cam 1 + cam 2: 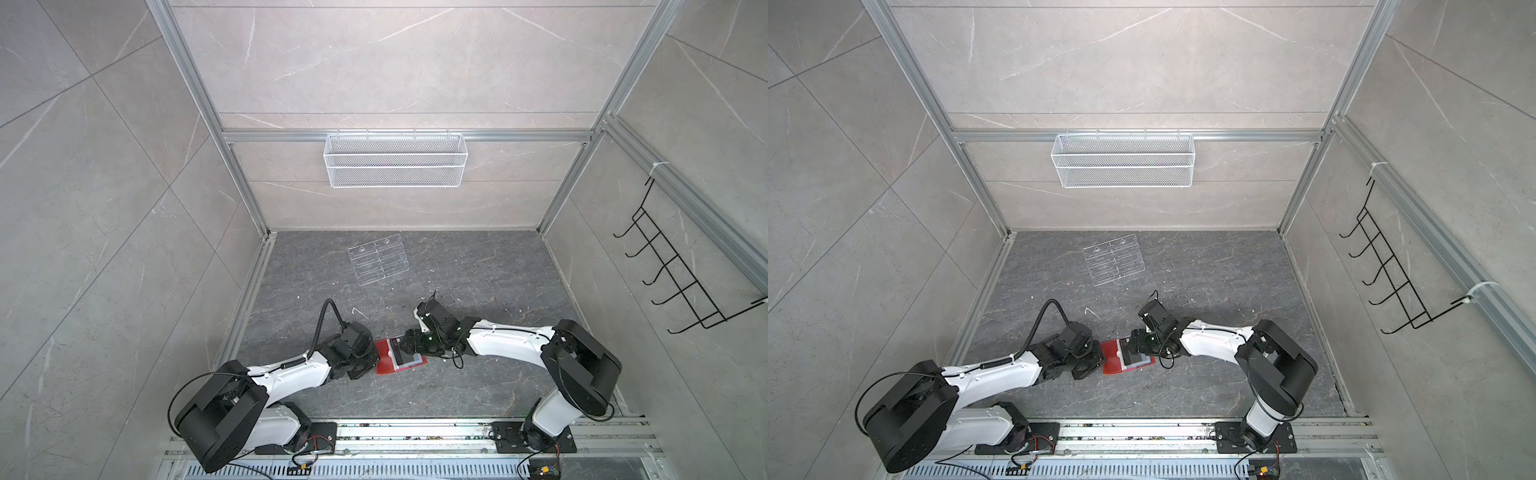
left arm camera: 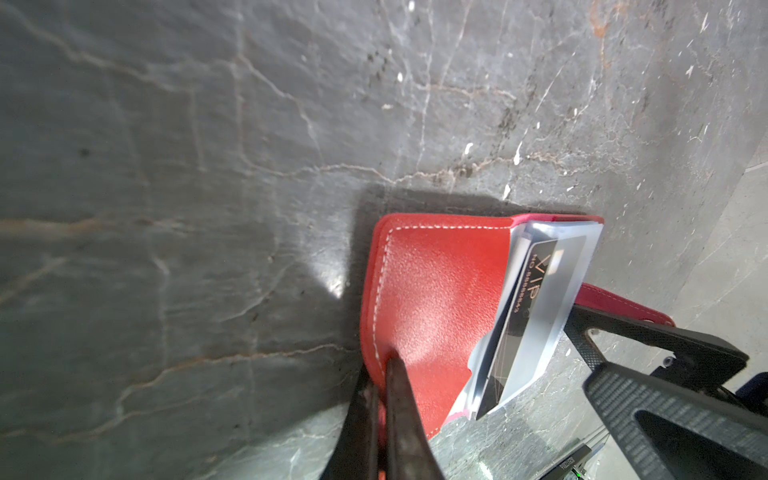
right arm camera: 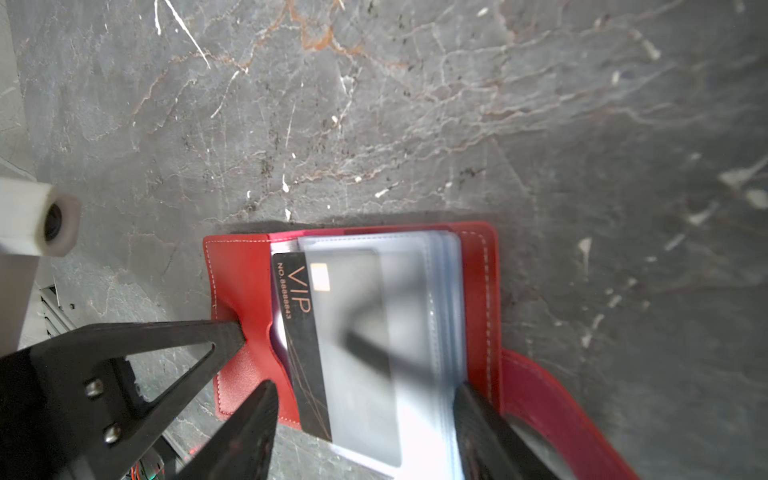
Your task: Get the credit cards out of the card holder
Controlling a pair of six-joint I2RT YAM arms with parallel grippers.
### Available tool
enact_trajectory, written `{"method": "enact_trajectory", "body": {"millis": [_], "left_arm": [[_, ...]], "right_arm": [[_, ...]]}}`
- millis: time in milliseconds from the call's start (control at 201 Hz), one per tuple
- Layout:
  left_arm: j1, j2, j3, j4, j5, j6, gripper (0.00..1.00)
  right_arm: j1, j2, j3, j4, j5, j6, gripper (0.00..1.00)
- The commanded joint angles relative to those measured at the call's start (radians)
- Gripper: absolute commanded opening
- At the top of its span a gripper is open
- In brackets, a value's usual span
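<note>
The red card holder [image 1: 384, 363] lies open on the dark floor between both arms, seen in both top views. My left gripper [image 2: 380, 370] is shut on the edge of its left cover [image 2: 436, 291]. A black credit card with "VIP" lettering [image 3: 299, 328] sticks partway out from under the clear sleeves [image 3: 415, 291]. My right gripper [image 3: 365, 388] is open, one finger on each side of the card and sleeves, with nothing pinched. The same card [image 2: 536, 274] shows in the left wrist view. Any other credit cards are hidden.
The holder's snap strap [image 3: 540, 399] trails out on the floor beside my right gripper. A clear acrylic tiered rack [image 1: 379, 264] lies farther back. A white mesh basket [image 1: 395, 160] hangs on the back wall and a black hook rack [image 1: 681, 274] on the right wall.
</note>
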State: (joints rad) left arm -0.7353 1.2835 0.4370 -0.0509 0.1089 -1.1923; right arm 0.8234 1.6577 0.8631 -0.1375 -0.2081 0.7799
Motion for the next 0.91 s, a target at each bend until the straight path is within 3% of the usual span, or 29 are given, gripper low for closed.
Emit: {"method": "enact_trajectory", "body": {"millis": [0, 458, 901], "left_arm": [[-0.002, 0.022, -0.039, -0.094, -0.023, 0.020, 0.00], [-0.002, 0.048, -0.044, -0.057, -0.014, 0.023, 0.00], [-0.002, 0.086, -0.050, -0.012, 0.000, 0.027, 0.00]], "right_arm": [[-0.002, -0.007, 0.024, -0.076, 0.044, -0.046, 0.70], [0.069, 0.088, 0.033, 0.019, -0.012, -0.002, 0.68], [0.100, 0.058, 0.036, 0.184, -0.106, 0.077, 0.68]]}}
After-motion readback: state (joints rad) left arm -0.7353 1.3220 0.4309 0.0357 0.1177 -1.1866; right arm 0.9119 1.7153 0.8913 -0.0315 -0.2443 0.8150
